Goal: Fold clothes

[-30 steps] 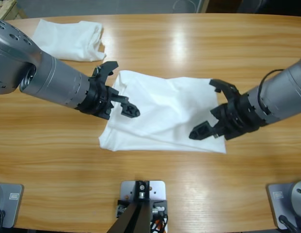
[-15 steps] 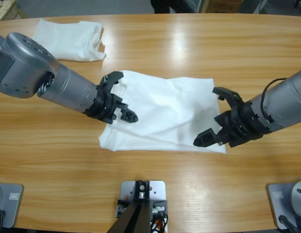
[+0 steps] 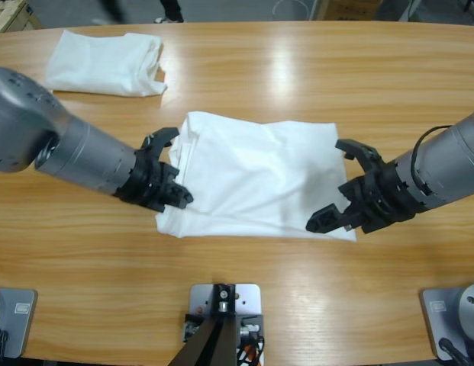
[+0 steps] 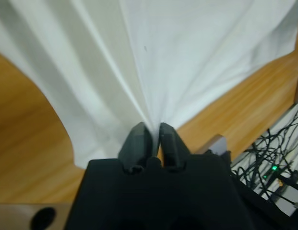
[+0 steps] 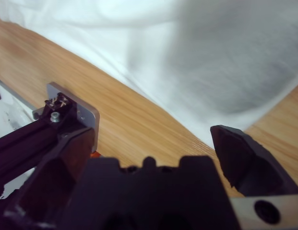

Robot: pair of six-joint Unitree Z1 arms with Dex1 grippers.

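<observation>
White T-shirt [image 3: 252, 179]: plain, rumpled, roughly rectangular, lay at worktop centre, its 9 o'clock edge gathered into pleats. Second white T-shirt [image 3: 107, 62]: folded into a compact bundle, lay flat toward 10 o'clock, well apart.

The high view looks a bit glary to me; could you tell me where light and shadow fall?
High view: glare streaks the table near its far edge; the right gripper shadows the T-shirt. Right wrist view: a grey shadow crosses the cloth.
</observation>
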